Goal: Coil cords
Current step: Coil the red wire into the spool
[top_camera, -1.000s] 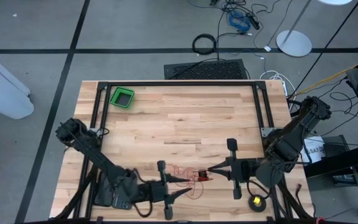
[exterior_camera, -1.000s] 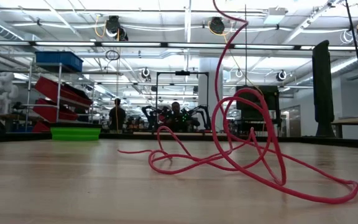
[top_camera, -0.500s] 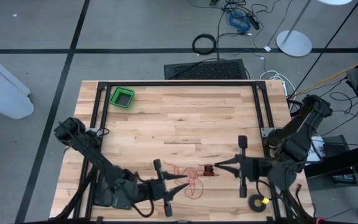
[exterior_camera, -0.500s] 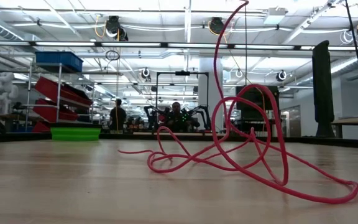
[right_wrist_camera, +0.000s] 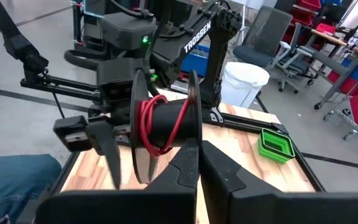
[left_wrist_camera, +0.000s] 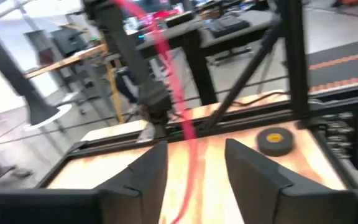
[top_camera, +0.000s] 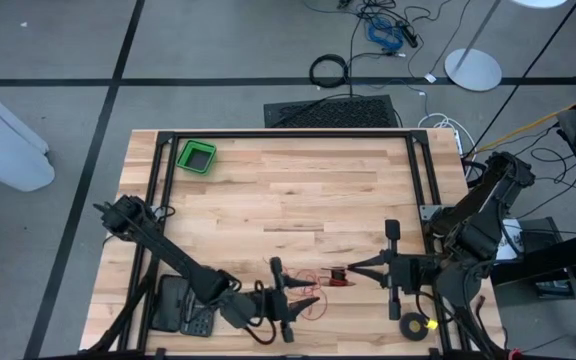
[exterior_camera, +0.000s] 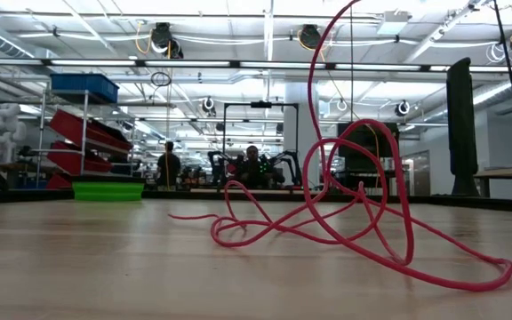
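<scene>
The left gripper (top_camera: 290, 300) has been swung in and spread apart around the red cord (exterior_camera: 345, 222) (heaped loosely at the table's near edge). The spool (right_wrist_camera: 163, 124) is clamped by the shut right gripper (top_camera: 353, 270); winding seems barely begun.

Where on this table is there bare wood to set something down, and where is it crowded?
Bare wood fills the table's middle and far half, bordered by the green bin at the far left corner and the black frame rails. The near edge is crowded: the loose red cord lies between the left end effector and the right end effector, which holds the cord's spool.
</scene>
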